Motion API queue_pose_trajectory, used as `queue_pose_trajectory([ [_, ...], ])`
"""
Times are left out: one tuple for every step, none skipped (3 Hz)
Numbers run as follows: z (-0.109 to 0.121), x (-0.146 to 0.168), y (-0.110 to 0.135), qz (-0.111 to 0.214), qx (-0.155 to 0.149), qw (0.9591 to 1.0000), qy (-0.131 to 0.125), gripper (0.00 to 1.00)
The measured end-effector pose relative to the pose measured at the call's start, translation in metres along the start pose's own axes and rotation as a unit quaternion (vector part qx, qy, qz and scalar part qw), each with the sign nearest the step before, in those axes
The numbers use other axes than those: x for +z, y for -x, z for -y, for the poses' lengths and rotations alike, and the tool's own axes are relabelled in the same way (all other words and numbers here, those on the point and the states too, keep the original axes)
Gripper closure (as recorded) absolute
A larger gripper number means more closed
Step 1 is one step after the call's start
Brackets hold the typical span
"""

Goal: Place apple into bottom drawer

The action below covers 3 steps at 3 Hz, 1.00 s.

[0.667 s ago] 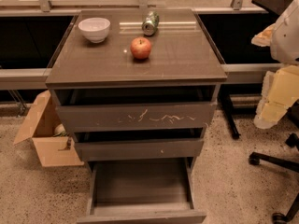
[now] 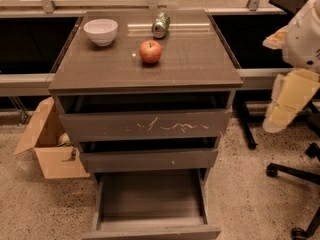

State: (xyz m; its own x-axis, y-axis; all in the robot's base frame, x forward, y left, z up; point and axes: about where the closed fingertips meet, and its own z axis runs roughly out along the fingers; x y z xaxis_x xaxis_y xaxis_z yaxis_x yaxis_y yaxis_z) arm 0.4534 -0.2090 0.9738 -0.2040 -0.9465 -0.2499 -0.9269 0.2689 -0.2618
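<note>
The red apple (image 2: 150, 51) sits on the cabinet top (image 2: 195, 64), a little in front of the middle. The bottom drawer (image 2: 150, 199) is pulled out wide and its tray is empty. My gripper (image 2: 284, 104), cream-coloured, hangs from the white arm (image 2: 305, 31) at the right edge of the view. It is beside the cabinet and higher than its top, well to the right of the apple and touching nothing.
A white bowl (image 2: 101, 30) and a green can lying on its side (image 2: 160, 24) are at the back of the cabinet top. The scratched top drawer (image 2: 145, 125) and the middle drawer (image 2: 149, 159) stand slightly out. A cardboard box (image 2: 47, 146) is on the floor at left. Chair legs (image 2: 295, 171) are at right.
My gripper has shifted slightly to the left, toward the cabinet. The apple and the drawers have not moved.
</note>
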Motion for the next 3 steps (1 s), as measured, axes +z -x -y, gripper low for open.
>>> queue_pose_trajectory([
  [0.023,0.033,0.017,0.038,0.006,0.9993,0.0,0.0],
  [0.023,0.033,0.017,0.038,0.006,0.9993,0.0,0.0],
  [0.04,0.049,0.031,0.062,0.004,0.9981,-0.007,0.0],
])
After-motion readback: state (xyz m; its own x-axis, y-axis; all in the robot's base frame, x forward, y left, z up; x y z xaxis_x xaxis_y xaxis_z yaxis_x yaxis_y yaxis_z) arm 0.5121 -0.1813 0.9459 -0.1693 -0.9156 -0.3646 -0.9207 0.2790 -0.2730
